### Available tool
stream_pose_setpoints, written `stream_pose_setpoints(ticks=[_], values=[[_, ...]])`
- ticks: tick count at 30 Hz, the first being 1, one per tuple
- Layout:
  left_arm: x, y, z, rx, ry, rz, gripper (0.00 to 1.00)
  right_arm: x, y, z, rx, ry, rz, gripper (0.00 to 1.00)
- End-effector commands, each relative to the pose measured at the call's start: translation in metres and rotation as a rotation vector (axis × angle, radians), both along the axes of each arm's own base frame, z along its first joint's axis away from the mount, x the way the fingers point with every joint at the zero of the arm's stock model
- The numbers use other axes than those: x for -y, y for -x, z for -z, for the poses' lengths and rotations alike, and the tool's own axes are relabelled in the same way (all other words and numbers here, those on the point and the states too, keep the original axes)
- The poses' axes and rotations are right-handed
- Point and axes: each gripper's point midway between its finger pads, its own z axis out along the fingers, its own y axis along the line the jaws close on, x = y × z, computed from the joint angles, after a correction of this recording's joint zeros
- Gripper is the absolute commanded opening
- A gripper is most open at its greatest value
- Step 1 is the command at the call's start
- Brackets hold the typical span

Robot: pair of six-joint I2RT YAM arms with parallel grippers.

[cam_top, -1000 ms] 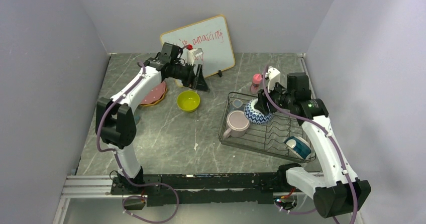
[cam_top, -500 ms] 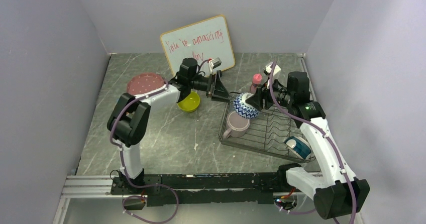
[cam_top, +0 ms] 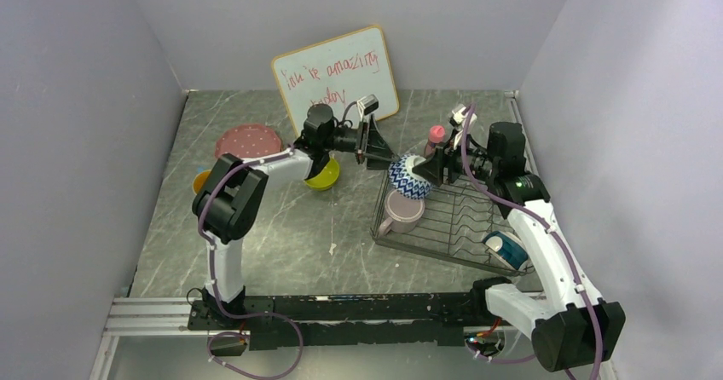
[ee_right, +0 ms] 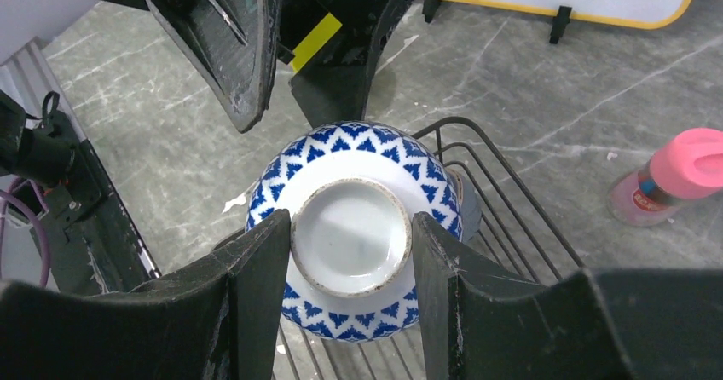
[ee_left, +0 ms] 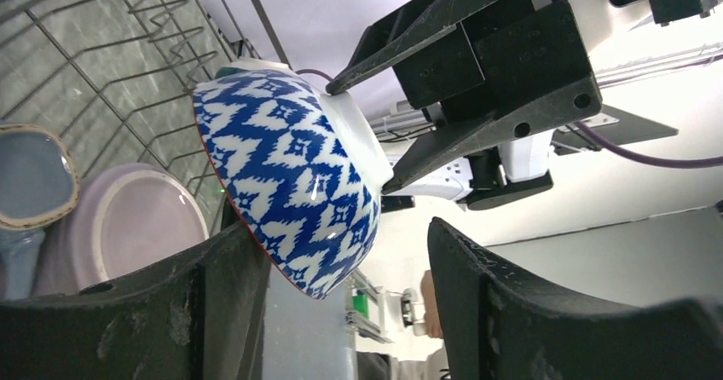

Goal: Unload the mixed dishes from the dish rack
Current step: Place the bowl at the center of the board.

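Observation:
My right gripper (ee_right: 351,256) is shut on the foot ring of the blue-white patterned bowl (ee_right: 358,141) and holds it on its side above the far left corner of the dish rack (cam_top: 460,227). The bowl (cam_top: 407,178) hangs clear of the wires. My left gripper (cam_top: 379,152) is open, its fingers (ee_left: 226,299) close on either side of the bowl's rim (ee_left: 290,184), not touching. A lilac mug (cam_top: 401,210) and a teal-white bowl (cam_top: 508,249) sit in the rack. A small blue-grey cup (ee_left: 30,184) lies next to the mug.
On the table to the left lie a pink dotted plate (cam_top: 247,141), an orange plate edge (cam_top: 200,181) and a yellow bowl (cam_top: 326,176). A small pink bottle (cam_top: 436,137) stands behind the rack. A whiteboard (cam_top: 337,73) leans at the back.
My right gripper has lifted the patterned bowl up and to the left out of the rack. My left arm has swung right from the whiteboard to the bowl, jaws open.

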Motion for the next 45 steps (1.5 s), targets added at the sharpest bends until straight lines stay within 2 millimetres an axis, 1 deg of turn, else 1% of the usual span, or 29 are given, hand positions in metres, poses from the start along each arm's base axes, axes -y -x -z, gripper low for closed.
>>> stream_pose_setpoints(ticks=[1, 6, 11, 13, 17, 23, 28, 29, 33, 36, 37, 38, 39, 42, 43, 45], values=[[0.008, 0.016, -0.005, -0.027, 0.022, 0.066, 0.72, -0.009, -0.007, -0.024, 0.120, -0.057, -0.048, 0.00], [0.010, 0.022, -0.009, -0.048, 0.023, 0.091, 0.67, -0.012, -0.006, -0.021, 0.132, -0.068, -0.073, 0.00], [0.009, 0.024, -0.014, -0.050, 0.027, 0.092, 0.57, -0.012, -0.003, -0.010, 0.137, -0.057, -0.092, 0.00], [0.008, 0.025, -0.014, -0.053, 0.030, 0.089, 0.48, -0.012, -0.001, -0.006, 0.141, -0.053, -0.103, 0.00], [0.007, 0.026, -0.015, -0.050, 0.030, 0.087, 0.26, -0.011, 0.001, 0.000, 0.144, -0.047, -0.115, 0.00], [0.005, 0.030, -0.020, -0.034, 0.027, 0.089, 0.04, -0.010, 0.007, 0.006, 0.151, -0.035, -0.137, 0.00], [0.001, 0.032, -0.028, -0.004, 0.029, 0.093, 0.03, -0.008, 0.010, 0.007, 0.164, -0.014, -0.143, 0.01], [0.001, 0.034, -0.030, 0.011, 0.033, 0.097, 0.03, -0.008, 0.011, 0.007, 0.166, -0.009, -0.148, 0.07], [-0.004, 0.037, -0.043, 0.088, 0.044, 0.110, 0.03, -0.006, 0.015, 0.004, 0.177, 0.016, -0.158, 0.50], [-0.009, 0.037, -0.050, 0.153, 0.026, 0.103, 0.02, -0.003, 0.019, 0.002, 0.191, 0.036, -0.160, 0.74], [-0.011, 0.036, -0.049, 0.153, 0.002, 0.095, 0.03, -0.002, 0.022, 0.002, 0.193, 0.045, -0.164, 0.78], [-0.014, 0.037, -0.053, 0.185, -0.003, 0.084, 0.03, -0.001, 0.024, 0.000, 0.208, 0.050, -0.165, 0.82], [-0.017, 0.037, -0.055, 0.205, -0.014, 0.076, 0.02, -0.001, 0.026, -0.002, 0.219, 0.053, -0.167, 0.83], [-0.025, 0.039, -0.061, 0.306, -0.055, 0.038, 0.02, 0.005, 0.028, -0.011, 0.266, 0.062, -0.152, 0.85], [-0.028, 0.036, -0.065, 0.361, -0.072, 0.017, 0.03, 0.008, 0.027, -0.013, 0.279, 0.071, -0.139, 0.85], [-0.034, 0.032, -0.064, 0.450, -0.148, -0.032, 0.03, 0.015, 0.024, -0.014, 0.287, 0.088, -0.107, 0.86]])
